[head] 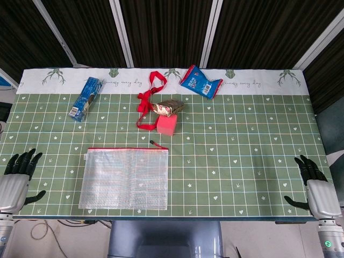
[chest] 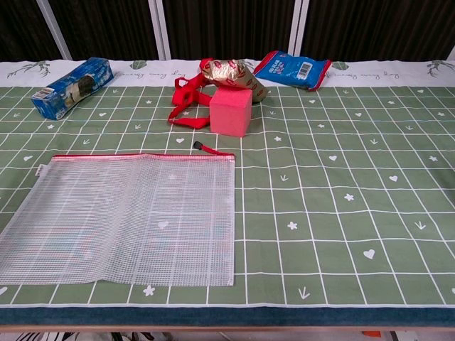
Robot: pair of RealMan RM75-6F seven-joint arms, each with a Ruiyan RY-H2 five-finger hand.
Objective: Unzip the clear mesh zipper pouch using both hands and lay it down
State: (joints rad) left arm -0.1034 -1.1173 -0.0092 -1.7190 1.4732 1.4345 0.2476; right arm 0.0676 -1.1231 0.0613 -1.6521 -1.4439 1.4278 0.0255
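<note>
While both hands wait at the near table edge, nothing is gripped: left hand and right hand each show fingers spread, empty, well apart from the pouch; neither shows in the chest view.

Landmark: clear mesh zipper pouch, lying flat on the green checked tablecloth, near edge, closer to the left hand. Red zipper strip runs along its far edge, apparently closed; slider and red pull tab sit at the far right corner.

Risks, as judged:
- Pull tab is small and flat on the cloth; fingers may slip off it.
- Thin pouch may slide or bunch if one hand doesn't pin it while the other pulls.
- Pink cube sits just beyond the tab; a reaching hand could knock it.

Count, all beyond the pouch: one pouch, one pink cube, one red strap, one brown snack packet touching the cube, one blue packet, one blue box.
</note>
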